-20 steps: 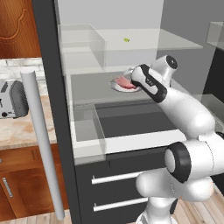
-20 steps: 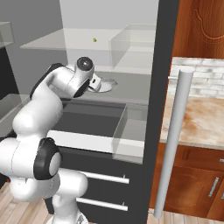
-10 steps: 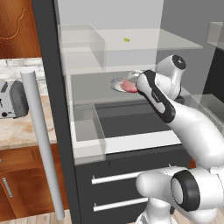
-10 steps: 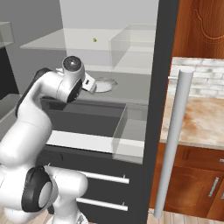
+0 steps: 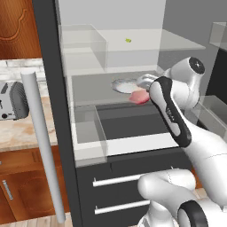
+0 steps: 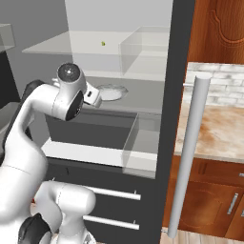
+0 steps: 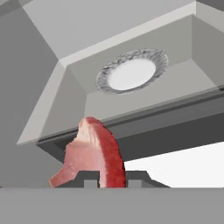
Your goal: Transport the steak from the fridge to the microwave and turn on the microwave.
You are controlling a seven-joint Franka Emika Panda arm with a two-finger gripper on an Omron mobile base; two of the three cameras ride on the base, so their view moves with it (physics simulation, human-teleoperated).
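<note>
A simulated kitchen of wood cabinets and a marbled surface frames the fridge, its door swung wide and its long silver bar handle standing in the foreground. From my remote station I see the white arm reaching in at the level of the middle shelf — the end effector is clamped on the steak, which stands on edge between the two dark finger tips in the hand view. In the left base view the pinkish slab shows just past the front edge of that shelf, over the open compartment below, beside the arm's dark wrist. A round white plate sits on the shelf behind it, apart from the meat. A small green thing lies on the glass shelf above. At the far left — a toaster on the surface.
</note>
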